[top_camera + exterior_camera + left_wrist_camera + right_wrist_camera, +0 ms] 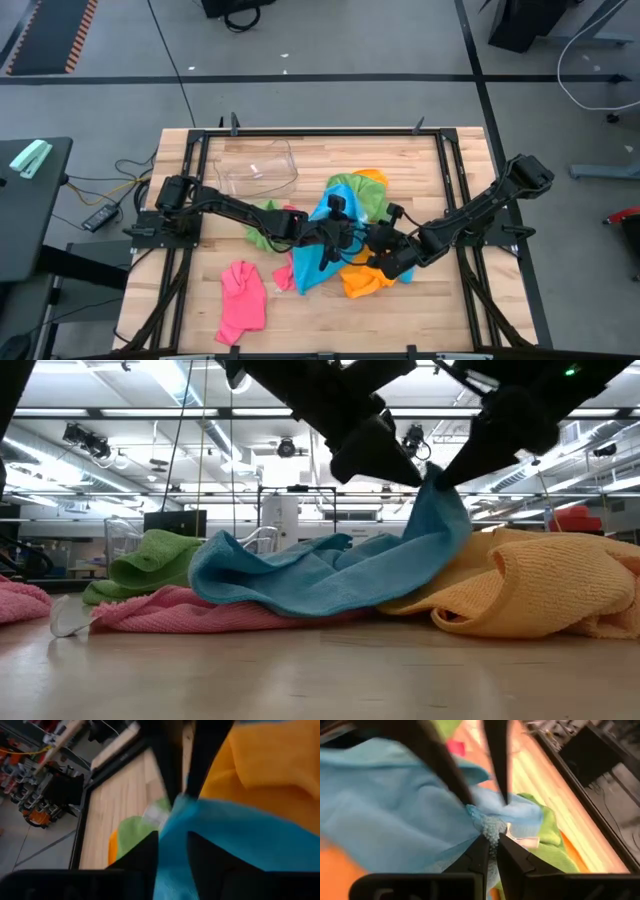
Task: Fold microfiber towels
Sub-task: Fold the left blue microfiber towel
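A sky-blue towel (312, 262) lies mid-table over a pink towel (170, 615), with one corner (436, 490) raised. My left gripper (338, 236) and my right gripper (384, 254) meet at that corner, the right one shut on it, the left one opening. An orange towel (364, 280) lies crumpled on the table under the right gripper. Green towels (266, 216) lie behind the blue one, and a green and an orange one lie heaped at the far side (356, 186). Another pink towel (240, 300) lies flat at the near left. My left gripper is letting go of the blue towel near its raised corner (175, 820) between its two fingers, slanting down from the table's left. The cloth runs back between the fingers. The corner is lifted and the rest slopes down slack onto the pile. My right gripper pinches a bunched bit of the blue towel's edge (490, 831) between its two fingertips, right beside the left gripper's fingers (451, 775). It slants down from the table's right. The corner is held up and the towel's other end (230, 575) rests on the pink towel.
A clear plastic tub (258, 166) stands at the far left of the wooden table (430, 170). A black frame rail (320, 131) runs round the table. Bare wood lies along the near edge (320, 670) and at the far right.
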You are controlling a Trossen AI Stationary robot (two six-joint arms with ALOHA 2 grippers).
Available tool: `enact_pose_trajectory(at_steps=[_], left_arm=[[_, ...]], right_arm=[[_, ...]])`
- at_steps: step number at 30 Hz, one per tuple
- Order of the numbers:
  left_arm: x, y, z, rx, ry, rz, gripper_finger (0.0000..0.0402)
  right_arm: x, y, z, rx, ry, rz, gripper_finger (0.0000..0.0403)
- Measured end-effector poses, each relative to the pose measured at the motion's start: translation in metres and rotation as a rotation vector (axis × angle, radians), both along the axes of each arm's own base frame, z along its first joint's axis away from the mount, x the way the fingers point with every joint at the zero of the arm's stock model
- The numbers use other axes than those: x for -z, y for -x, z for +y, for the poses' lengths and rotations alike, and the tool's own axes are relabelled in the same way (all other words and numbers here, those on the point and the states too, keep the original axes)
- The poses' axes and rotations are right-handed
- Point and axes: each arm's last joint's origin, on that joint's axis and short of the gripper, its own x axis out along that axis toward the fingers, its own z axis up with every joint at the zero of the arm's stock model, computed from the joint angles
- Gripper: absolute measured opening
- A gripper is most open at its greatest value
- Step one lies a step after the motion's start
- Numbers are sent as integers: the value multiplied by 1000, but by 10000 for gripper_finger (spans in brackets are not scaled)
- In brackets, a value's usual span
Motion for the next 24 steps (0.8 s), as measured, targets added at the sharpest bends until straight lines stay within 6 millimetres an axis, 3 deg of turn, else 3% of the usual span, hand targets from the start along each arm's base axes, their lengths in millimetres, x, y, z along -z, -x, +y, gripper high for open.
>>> enact_pose_trajectory(at_steps=[5, 10, 19, 24], left_arm=[[2, 0, 9, -19, 2, 25, 157], [3, -1, 17, 32, 27, 50, 168], [14, 10, 14, 108, 10, 241, 147], [16, 15, 12, 41, -93, 287, 150]], right_arm=[[0, 10, 21, -154, 53, 61, 41], [1, 20, 35, -243, 74, 86, 41], [3, 26, 36, -190, 14, 86, 41], [3, 25, 35, -189, 13, 84, 41]])
